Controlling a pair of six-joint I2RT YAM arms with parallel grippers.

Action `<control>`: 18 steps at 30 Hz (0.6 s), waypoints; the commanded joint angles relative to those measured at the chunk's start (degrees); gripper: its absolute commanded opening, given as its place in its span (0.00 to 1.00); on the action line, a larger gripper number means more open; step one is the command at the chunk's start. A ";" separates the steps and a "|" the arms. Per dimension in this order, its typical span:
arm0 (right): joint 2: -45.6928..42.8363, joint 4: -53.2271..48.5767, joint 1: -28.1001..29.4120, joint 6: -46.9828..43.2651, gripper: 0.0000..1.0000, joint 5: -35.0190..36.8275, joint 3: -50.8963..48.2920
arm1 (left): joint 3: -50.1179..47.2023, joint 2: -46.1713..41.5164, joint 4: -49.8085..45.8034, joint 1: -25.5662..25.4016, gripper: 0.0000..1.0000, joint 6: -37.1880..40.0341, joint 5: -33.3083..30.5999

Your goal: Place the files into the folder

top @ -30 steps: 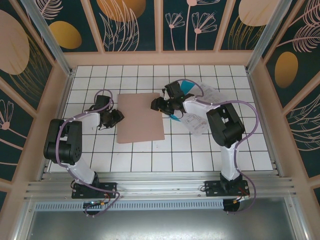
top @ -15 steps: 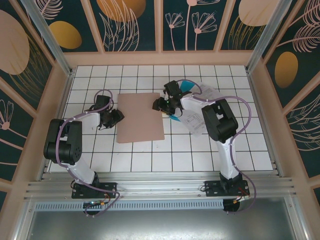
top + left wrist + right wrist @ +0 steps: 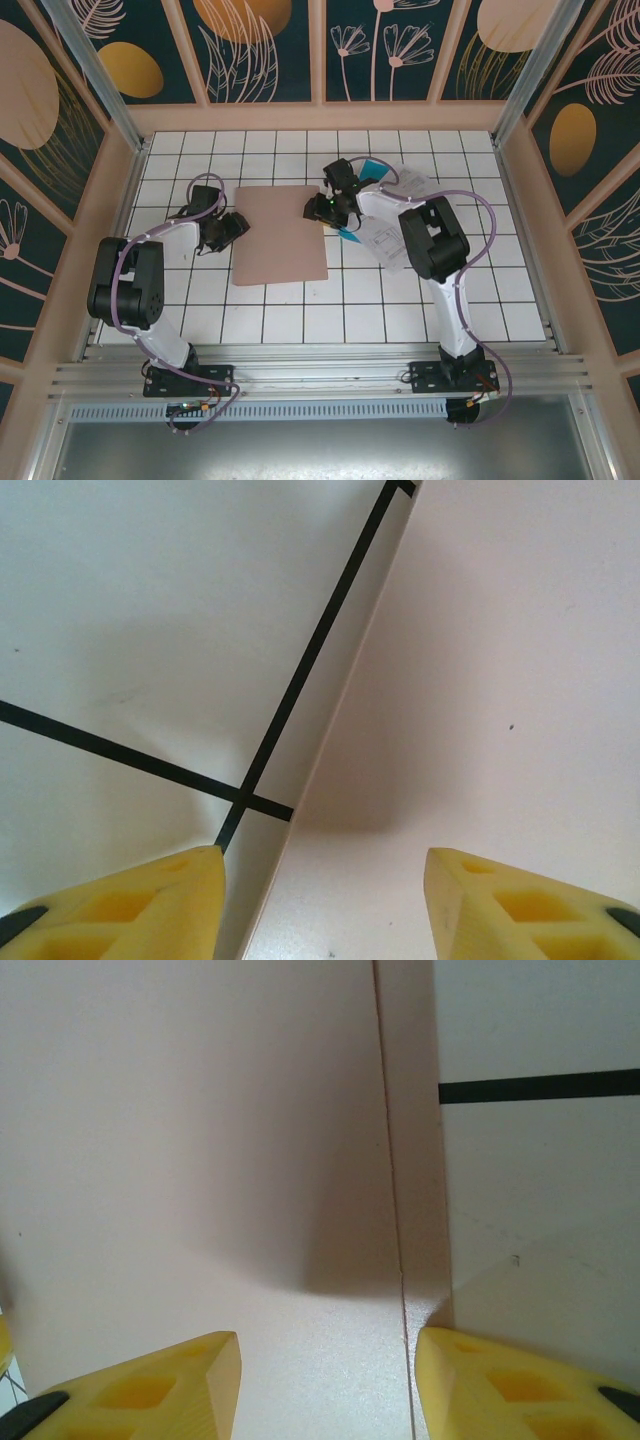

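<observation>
Pinkish-brown folder (image 3: 281, 235) lay shut on the worktop (image 3: 400, 310), files (image 3: 388, 243) loose just beside it (none inside yet); left claw (image 3: 320, 905) and right claw (image 3: 328, 1390) gaped empty at its opposite edges.

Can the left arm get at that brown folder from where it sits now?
Probably yes. The left gripper is open right at the folder's left edge, which runs between its fingers in the wrist view, with nothing in between. The folder lying flat may make gripping harder.
</observation>
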 commanded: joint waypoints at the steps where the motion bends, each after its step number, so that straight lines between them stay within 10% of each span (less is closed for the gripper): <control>1: 3.41 -6.94 0.76 -0.97 0.51 4.11 1.43 | 1.89 -3.13 -5.09 -0.11 0.63 -2.59 -1.58; 18: 3.35 -8.73 1.11 3.51 0.50 5.21 -0.55 | -19.15 -27.93 -7.10 -10.98 0.74 -54.68 4.24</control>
